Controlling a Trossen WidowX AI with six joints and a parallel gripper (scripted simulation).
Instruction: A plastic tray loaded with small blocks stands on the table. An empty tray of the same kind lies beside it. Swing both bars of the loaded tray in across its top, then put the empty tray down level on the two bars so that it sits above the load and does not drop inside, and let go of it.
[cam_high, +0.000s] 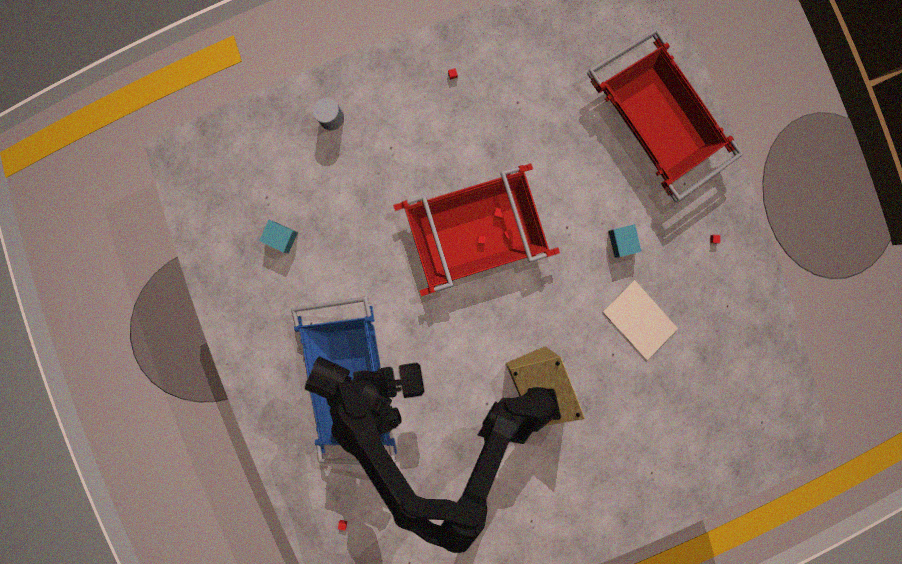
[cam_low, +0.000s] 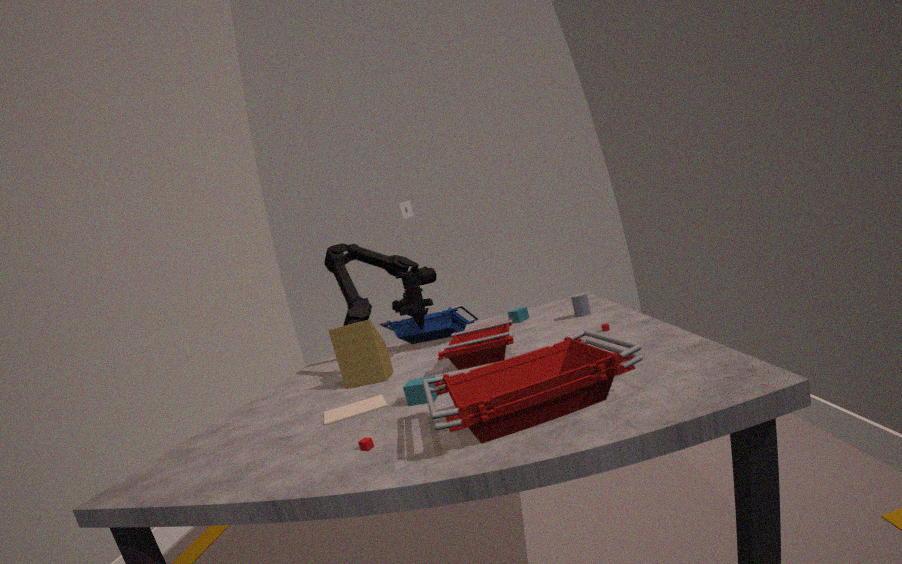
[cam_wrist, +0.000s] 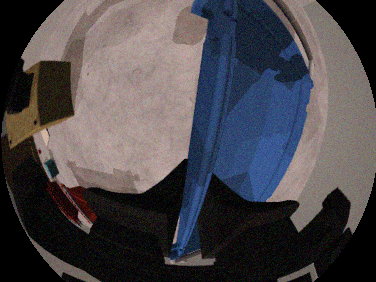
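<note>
While the loaded red plastic tray (cam_high: 417, 242) (cam_low: 480, 356) has grey bars (cam_high: 437, 242) (cam_low: 477, 341) across its top, the black gripper (cam_high: 373, 399) (cam_low: 420, 324) (cam_wrist: 191, 164) clenches the blue plastic tray (cam_high: 373, 345) (cam_low: 433, 330) (cam_wrist: 202, 117) by its wall.

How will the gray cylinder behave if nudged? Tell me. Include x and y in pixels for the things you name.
The gray cylinder (cam_high: 327, 110) (cam_low: 580, 305) stands upright on a flat end, so a low push would probably slide it. Pushed near its top, it might tip. Once on its curved side, it would likely roll.

Two teal blocks (cam_high: 278, 236) (cam_high: 625, 240) (cam_low: 518, 314) (cam_low: 419, 391) (cam_wrist: 51, 168) sit well apart on the bench (cam_high: 425, 365) (cam_low: 671, 392) (cam_wrist: 135, 100). A cream card (cam_high: 639, 320) (cam_low: 355, 409) (cam_wrist: 45, 136) lies near one; a grey cylinder (cam_high: 327, 113) (cam_low: 580, 305), seemingly upright, stands nearer the other.
</note>
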